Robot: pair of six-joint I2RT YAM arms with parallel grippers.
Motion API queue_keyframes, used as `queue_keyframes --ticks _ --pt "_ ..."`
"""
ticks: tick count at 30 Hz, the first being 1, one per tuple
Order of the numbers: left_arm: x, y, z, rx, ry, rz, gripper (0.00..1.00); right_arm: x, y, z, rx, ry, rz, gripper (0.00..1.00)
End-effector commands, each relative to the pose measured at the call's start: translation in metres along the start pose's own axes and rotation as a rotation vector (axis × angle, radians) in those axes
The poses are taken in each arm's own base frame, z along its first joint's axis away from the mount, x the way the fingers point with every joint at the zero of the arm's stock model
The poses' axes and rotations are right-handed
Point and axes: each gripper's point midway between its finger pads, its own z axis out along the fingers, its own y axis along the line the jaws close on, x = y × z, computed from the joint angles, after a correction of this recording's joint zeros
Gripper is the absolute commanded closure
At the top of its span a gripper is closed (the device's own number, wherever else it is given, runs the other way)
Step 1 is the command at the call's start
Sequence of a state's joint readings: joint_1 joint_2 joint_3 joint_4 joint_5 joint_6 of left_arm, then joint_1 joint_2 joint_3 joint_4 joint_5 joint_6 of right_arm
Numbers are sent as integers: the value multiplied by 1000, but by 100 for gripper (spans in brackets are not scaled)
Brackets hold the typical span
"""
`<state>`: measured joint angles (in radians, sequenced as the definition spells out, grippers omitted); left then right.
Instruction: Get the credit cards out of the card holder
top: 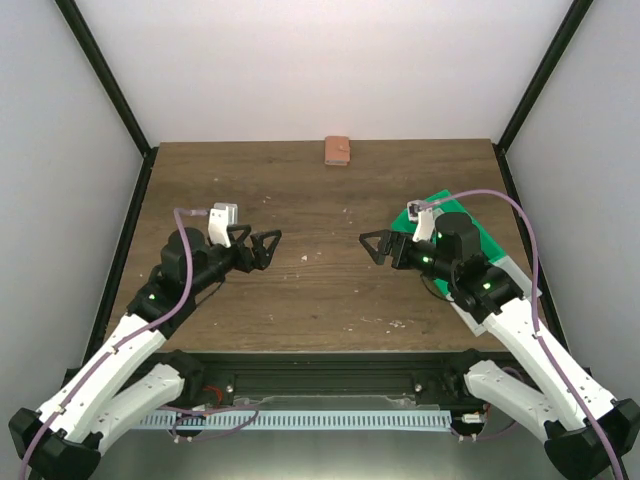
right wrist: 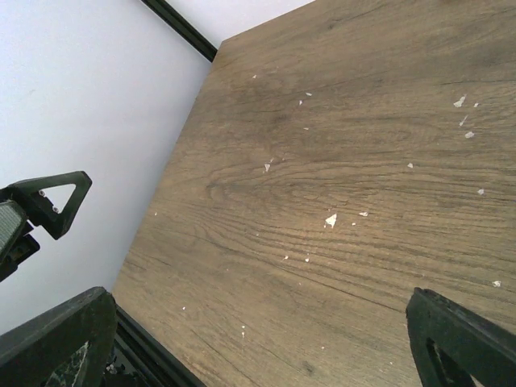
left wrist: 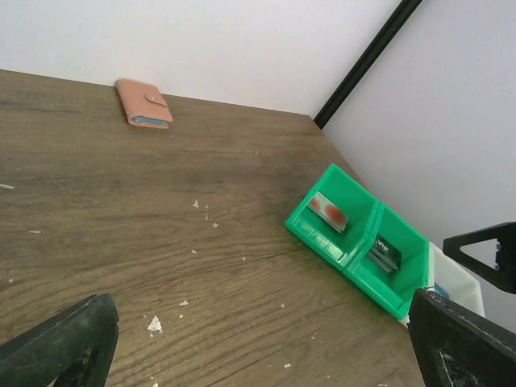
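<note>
The card holder is a tan-pink wallet lying closed against the back wall; in the left wrist view its snap tab and light blue edge show. A red and white card and a dark card lie in separate compartments of the green tray. A blue card is partly visible in the white tray section beyond the green one. My left gripper is open and empty over the table's left middle. My right gripper is open and empty over the right middle. Both are far from the holder.
The green tray sits at the right edge, partly under my right arm. Small white flecks dot the brown table. White walls and black frame posts close in the back and sides. The two grippers face each other across the middle.
</note>
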<state>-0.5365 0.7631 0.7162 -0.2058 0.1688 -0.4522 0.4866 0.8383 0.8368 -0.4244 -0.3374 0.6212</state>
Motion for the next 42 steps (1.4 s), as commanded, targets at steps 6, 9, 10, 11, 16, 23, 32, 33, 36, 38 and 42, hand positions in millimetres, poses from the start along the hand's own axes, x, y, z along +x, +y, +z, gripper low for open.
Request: queue_keyframes --ticks 6,9,10,11,16,23,32,33,36,38,42 --pt "-6 7 -1 -31 -39 44 0 -9 3 -2 -8 -35 -8 0" --pt "-7 8 -2 -40 -47 57 0 -10 0 3 1 -38 4 0" --pt "-6 10 -2 -50 -46 61 0 -11 -2 5 8 -37 13 0" --pt "-6 12 -2 -58 -47 66 0 -11 -4 7 17 -37 21 0" --pt "-12 21 1 -104 -90 44 0 -19 -21 20 91 -66 35 0" --pt "-20 15 15 -58 -125 63 5 -15 -56 50 201 -65 152 0" --pt "-15 38 104 -90 -76 -181 28 2 -52 58 140 -3 112 0" --pt "-16 41 115 -97 -68 -196 30 0 -51 53 139 -15 97 0" --pt "-15 57 153 -115 -29 -257 36 -4 -47 37 142 -55 68 0" --pt "-6 81 185 -140 12 -332 44 -6 -43 27 140 -77 55 1" --pt "-1 105 237 -84 22 -475 48 -11 -32 10 116 -112 34 0"
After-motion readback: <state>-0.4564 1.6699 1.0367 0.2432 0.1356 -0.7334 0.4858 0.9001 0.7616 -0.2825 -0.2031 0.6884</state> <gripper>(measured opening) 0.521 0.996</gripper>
